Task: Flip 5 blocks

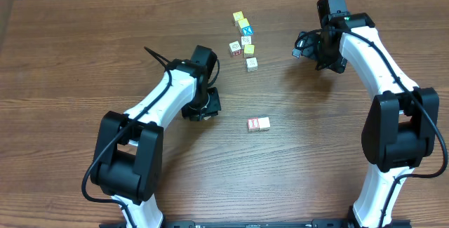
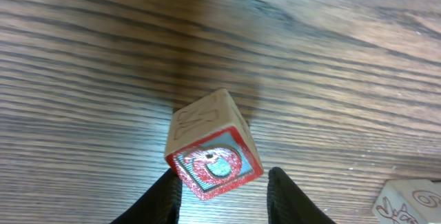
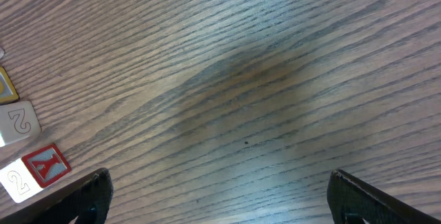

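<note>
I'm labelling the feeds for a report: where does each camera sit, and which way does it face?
Overhead: fixed above, looking down at a slant on the table, both arms, left claw, right claw and the block cluster.
Left wrist: on the left arm, looking down past its fingers at a tilted block between them.
Right wrist: on the right arm, looking down at bare wood between its wide-apart fingers; blocks at the left edge.
Shared: overhead and right wrist both show part of the cluster.

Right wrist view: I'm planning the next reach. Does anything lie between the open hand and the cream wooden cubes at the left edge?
Nothing visible. Only bare brown wooden table lies between the right hand and the cream wooden cube with the red Y face.
</note>
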{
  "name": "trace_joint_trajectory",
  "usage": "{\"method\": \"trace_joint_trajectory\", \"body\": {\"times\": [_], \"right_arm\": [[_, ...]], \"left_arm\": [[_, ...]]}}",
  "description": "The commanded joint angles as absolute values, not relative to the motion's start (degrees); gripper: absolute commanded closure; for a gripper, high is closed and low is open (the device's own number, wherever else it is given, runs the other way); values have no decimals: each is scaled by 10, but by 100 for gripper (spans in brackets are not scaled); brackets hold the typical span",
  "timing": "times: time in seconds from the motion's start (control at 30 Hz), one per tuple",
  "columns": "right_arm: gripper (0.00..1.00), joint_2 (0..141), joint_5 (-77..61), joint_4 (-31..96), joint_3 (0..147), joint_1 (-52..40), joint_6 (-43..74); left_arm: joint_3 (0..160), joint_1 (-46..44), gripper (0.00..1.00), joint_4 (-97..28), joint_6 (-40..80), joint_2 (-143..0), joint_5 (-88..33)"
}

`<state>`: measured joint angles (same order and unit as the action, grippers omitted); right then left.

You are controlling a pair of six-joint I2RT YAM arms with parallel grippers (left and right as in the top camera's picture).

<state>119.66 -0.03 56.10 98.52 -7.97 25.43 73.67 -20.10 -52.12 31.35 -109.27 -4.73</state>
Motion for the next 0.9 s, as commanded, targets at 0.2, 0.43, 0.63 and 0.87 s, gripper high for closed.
{"method": "trace_joint_trajectory", "body": {"times": [0.2,0.43,0.63,0.87], "right_arm": [[0,1195,-1,558,993,-81,250],[0,1195,-1,558,993,-81,250],[0,1195,-1,558,993,-81,250],[0,1195,-1,558,993,-81,250]], "left_arm": [[747,-206,62,-520,309,-1090,-38],[747,-206,60,-516,309,-1090,-21],[747,-206,59,-511,309,-1090,-20],[747,-206,55,-506,309,-1090,-11]]}}
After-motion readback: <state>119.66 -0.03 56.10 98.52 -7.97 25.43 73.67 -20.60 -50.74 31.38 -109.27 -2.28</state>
